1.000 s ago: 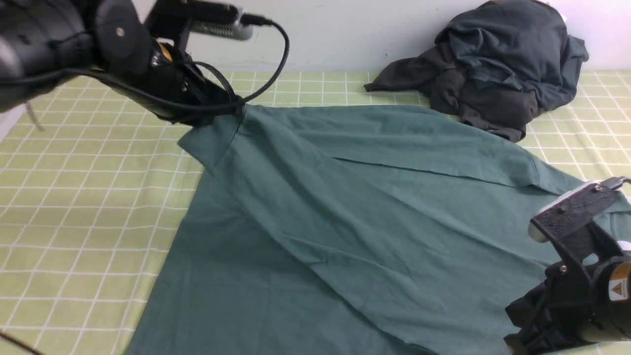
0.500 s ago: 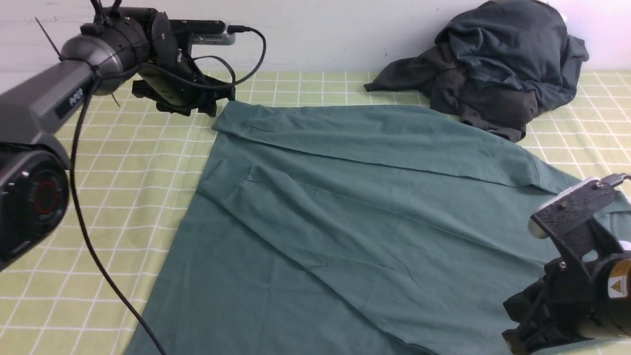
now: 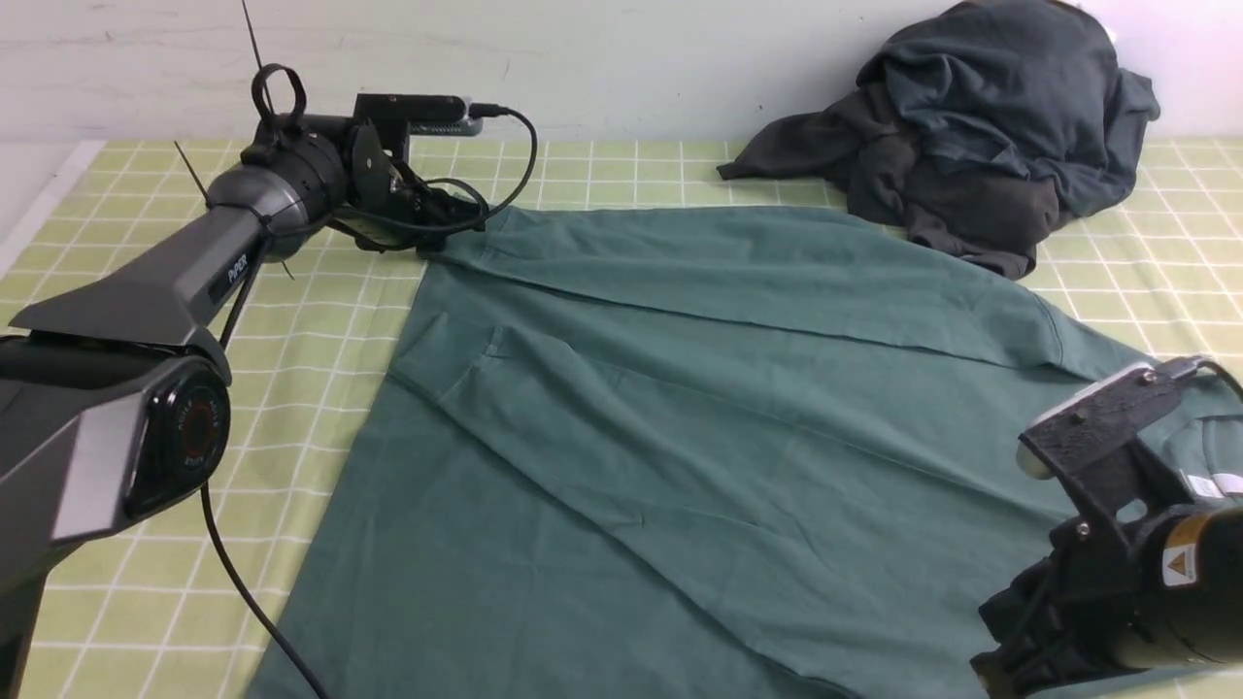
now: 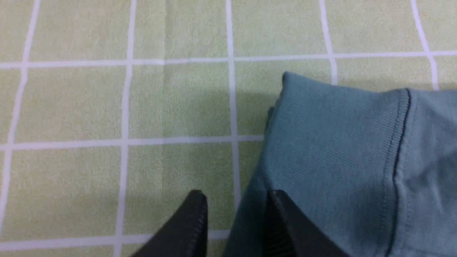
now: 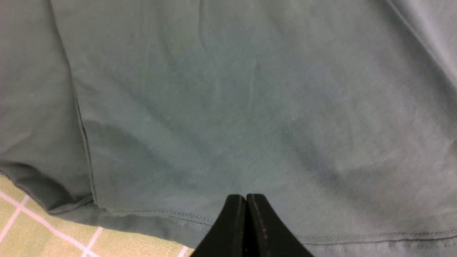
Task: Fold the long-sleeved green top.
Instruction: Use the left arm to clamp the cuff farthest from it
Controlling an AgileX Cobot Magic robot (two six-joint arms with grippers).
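The green top point(image 3: 738, 388) lay spread across the middle of the checked table cover point(image 3: 194, 408), one sleeve folded along its far edge with the cuff point(image 4: 332, 135) at the far left corner. The left gripper point(image 4: 237, 200) sat low at that cuff, jaws narrowly apart, one finger over the fabric edge and nothing clamped. The right gripper point(image 5: 246, 200) hovered over the body near a stitched hem, jaws shut on nothing. The step in hand was judged to be the sleeve fold. The next move would call for a clean grip on the cuff without dragging it. Open cover lay to the left, while the dark clothing heap point(image 3: 981, 126) sat just beside the far right shoulder, leaving little room there.
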